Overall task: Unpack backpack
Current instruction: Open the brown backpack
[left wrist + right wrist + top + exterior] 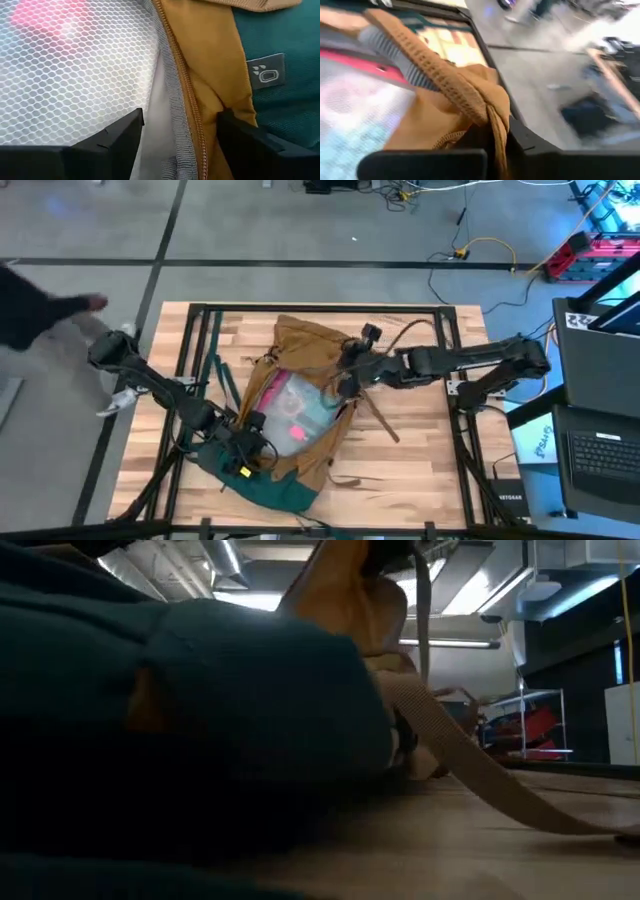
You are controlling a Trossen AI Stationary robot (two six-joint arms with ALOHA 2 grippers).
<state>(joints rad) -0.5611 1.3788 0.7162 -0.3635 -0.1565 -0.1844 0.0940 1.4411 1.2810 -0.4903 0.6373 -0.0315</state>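
Backpack (300, 415) fabric is sprawling across the middle of the wooden bench (420, 460) when I am looking from above, its long axis running on a slant: the dark teal base is pointing toward the near left corner and the tan top toward the far side. Its opening is gaping upward, and a clear pink-edged pouch (290, 408) is lying inside. The left tool (243, 442) is sitting at the rim near the teal base; the right tool (350, 375) is reaching in from the right at the tan upper edge. A tan strap (378, 418) is trailing over the boards to the right. Beyond the bench, grey floor with cables is spreading out, a laptop (600, 450) is sitting at the right edge, and a person's dark sleeve (35, 315) is showing at far left.

Down at bench level, the teal bulk (200, 710) is filling most of the sight, with the strap (490, 780) sloping down onto the wood and ceiling ducts showing behind; the right tool is partly showing at the top.

The left wrist camera is showing the white mesh (75, 70) of the pouch, the zipper edge (182, 95) and a small logo patch (267, 72). The left tool (180, 132) is spread, its fingers (115, 137) straddling that zippered rim.

Through the right wrist camera, the right tool (495, 150) is pinching a bunched fold of tan fabric and zipper tape (435, 75), lifted above the pouch.
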